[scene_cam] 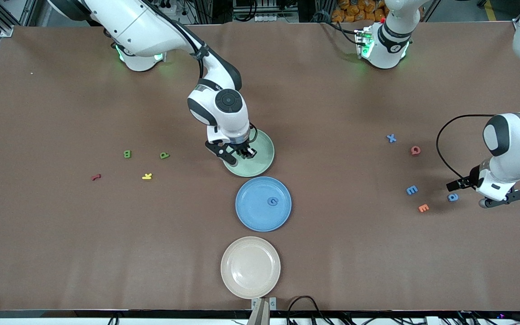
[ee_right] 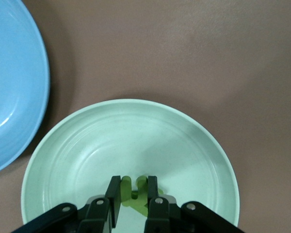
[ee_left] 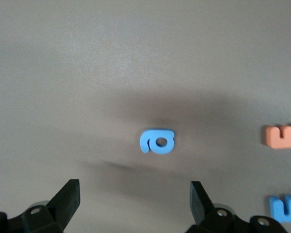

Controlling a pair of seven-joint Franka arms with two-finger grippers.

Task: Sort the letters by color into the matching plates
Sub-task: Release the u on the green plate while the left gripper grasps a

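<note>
The right gripper [ee_right: 132, 196] hangs over the pale green plate [scene_cam: 264, 158], clamped on a green letter [ee_right: 134, 190], so this looks like the drop-off step; what it calls for is simply parting the fingers so the letter lands inside the rim. The left gripper [ee_left: 135, 199], spread wide, hovers above a blue letter [ee_left: 157, 141] lying on the counter [scene_cam: 61, 234] toward the left arm's end. It would need to come straight down and pinch that letter before carrying it to the blue plate [scene_cam: 251, 212], which already holds one blue letter [scene_cam: 272, 201].
</note>
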